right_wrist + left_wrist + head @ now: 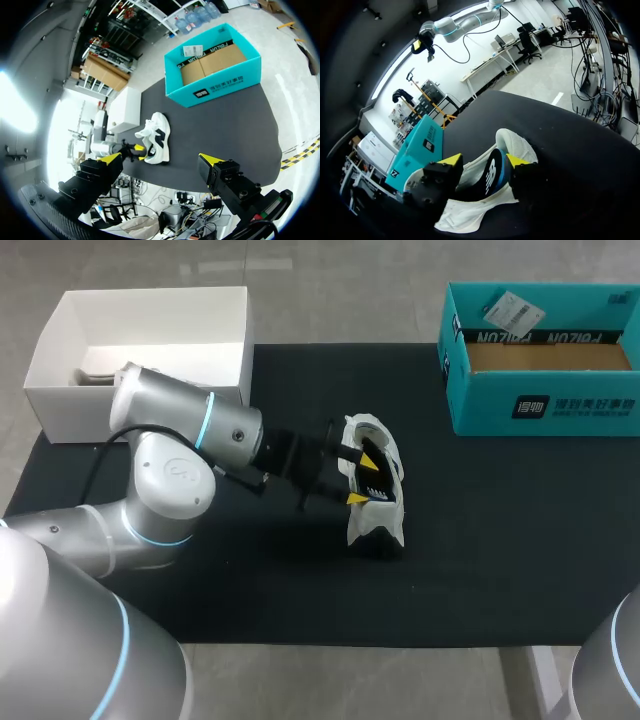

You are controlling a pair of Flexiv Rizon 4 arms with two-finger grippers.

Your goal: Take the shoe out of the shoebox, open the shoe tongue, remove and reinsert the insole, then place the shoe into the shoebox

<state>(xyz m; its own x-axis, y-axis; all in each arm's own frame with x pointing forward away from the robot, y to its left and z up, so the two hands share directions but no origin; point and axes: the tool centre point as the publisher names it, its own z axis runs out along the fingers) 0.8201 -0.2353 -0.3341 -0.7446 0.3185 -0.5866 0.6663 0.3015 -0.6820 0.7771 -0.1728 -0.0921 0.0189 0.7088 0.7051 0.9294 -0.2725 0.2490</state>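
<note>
The white box (150, 315) sits far to the left of the shoe (376, 525), at the back edge of the black mat (500, 540). My left arm (170, 475) comes in from that side too. The left gripper (365, 480) is right at the shoe, but I cannot tell if it is squeezing it. The shoe lies in the middle of the mat. The blue-green shoebox (545, 410) stands to the right of the shoe, well apart from it. The right gripper (160, 159) hangs high up, off to the side of the shoe, spread wide with nothing in it.
</note>
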